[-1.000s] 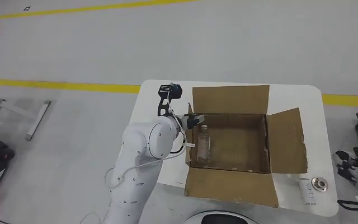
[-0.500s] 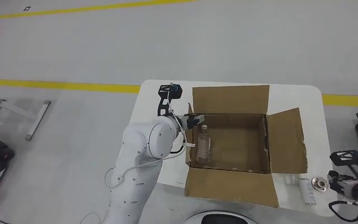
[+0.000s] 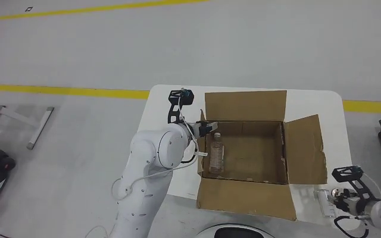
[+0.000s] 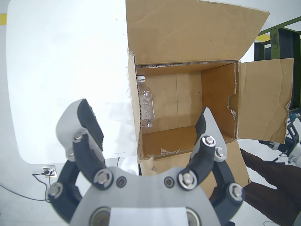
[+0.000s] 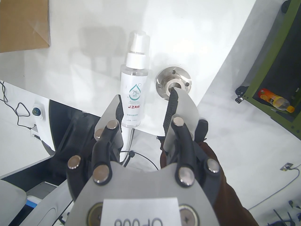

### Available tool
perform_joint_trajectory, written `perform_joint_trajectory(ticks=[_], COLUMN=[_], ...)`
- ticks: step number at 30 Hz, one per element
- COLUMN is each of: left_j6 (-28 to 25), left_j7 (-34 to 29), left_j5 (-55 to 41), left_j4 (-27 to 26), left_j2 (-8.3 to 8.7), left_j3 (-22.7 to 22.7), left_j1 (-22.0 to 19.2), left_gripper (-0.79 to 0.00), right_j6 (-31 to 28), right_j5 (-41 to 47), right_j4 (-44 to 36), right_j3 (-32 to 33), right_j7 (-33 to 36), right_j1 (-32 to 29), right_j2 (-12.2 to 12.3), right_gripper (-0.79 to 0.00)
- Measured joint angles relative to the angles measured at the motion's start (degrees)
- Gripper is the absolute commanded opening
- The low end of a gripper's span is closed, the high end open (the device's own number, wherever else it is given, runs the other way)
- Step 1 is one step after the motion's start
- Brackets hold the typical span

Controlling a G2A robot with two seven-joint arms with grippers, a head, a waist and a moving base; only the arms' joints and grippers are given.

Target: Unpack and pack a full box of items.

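An open cardboard box stands in the middle of the white table, with its flaps folded outward. A clear plastic bottle lies inside along the left wall; the left wrist view shows the bottle in the box. My left gripper hangs open and holds nothing, above the table beside the box's left side. My right gripper is open over the front right corner. It hovers just above a white spray bottle lying next to a round metal flange.
The box's right flap lies flat toward the spray bottle. The table's front right edge runs close to the two loose items. A green rack stands on the floor off to the right. Bare tabletop extends left of the box.
My right gripper has come in from the table's right edge to above the spray bottle and flange. The left arm, the box and the bottle have not moved.
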Motion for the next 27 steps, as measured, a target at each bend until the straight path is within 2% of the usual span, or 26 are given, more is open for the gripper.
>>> perform_joint_trajectory(ticks=[3,5,7,13,19,21,22,26,27], left_j6=[0.0,0.0,0.0,0.0,0.0,0.0,0.0,0.0,0.0], left_j7=[0.0,0.0,0.0,0.0,0.0,0.0,0.0,0.0,0.0], left_j5=[0.0,0.0,0.0,0.0,0.0,0.0,0.0,0.0,0.0], left_j4=[0.0,0.0,0.0,0.0,0.0,0.0,0.0,0.0,0.0], left_j2=[0.0,0.0,0.0,0.0,0.0,0.0,0.0,0.0,0.0], left_j3=[0.0,0.0,0.0,0.0,0.0,0.0,0.0,0.0,0.0], left_j1=[0.0,0.0,0.0,0.0,0.0,0.0,0.0,0.0,0.0], left_gripper=[0.0,0.0,0.0,0.0,0.0,0.0,0.0,0.0,0.0], right_j6=[0.3,0.78,1.2,2.54,2.84,2.94,2.97,3.03,3.04], right_j5=[-0.99,-2.0,-2.7,-3.92,-3.81,-4.05,-4.13,-4.41,-4.5], right_j4=[1.18,1.9,2.41,4.38,6.16,6.43,6.52,6.84,6.93], right_j3=[-1.73,-2.8,-3.52,-5.42,-7.33,-7.83,-8.0,-8.5,-8.6], right_j7=[-0.38,-0.69,-1.05,-2.3,-2.52,-2.57,-2.59,-2.51,-2.51], right_j1=[0.71,1.14,1.49,2.73,4.18,4.5,4.61,5.01,5.09], right_j2=[-0.02,-0.03,-0.05,-0.16,-0.24,-0.25,-0.26,-0.25,-0.25], right_gripper=[-0.382,-0.329,-0.339,-0.271,-0.311,-0.354,-0.403,-0.471,-0.523])
